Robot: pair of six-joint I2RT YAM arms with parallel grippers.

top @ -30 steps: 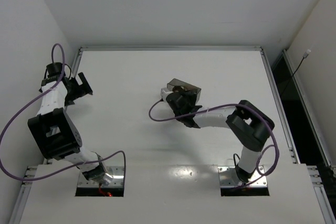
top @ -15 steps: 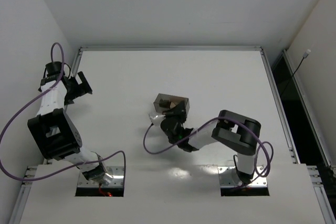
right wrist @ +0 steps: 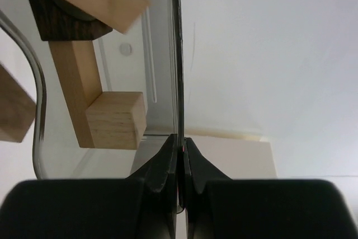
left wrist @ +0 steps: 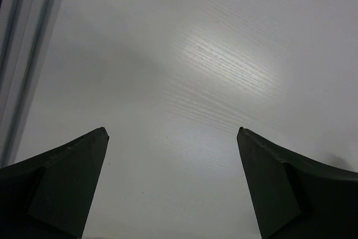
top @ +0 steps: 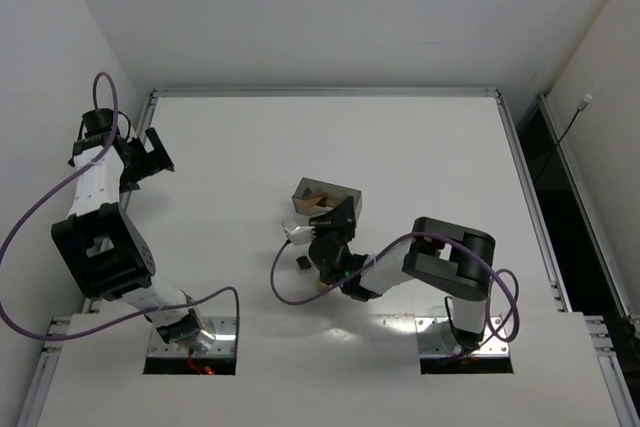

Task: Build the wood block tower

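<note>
Closer to its base now, right claw (right wrist: pixel 180 141) grips the bin (top: pixel 315 190); left claw (left wrist: pixel 173 132) gapes.

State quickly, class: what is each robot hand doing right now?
Left hand: open, holding nothing.
Right hand: closed on the wall of the translucent grey plastic bin.

Your left arm (top: pixel 100 247) stands folded well to the left of the bin (top: pixel 318 190). Your left gripper (left wrist: pixel 173 132) faces down with both fingers spread wide. Your right arm (top: pixel 445 257) bends low toward the bin, and your right gripper (right wrist: pixel 180 141) pinches the bin's thin wall tightly.
</note>
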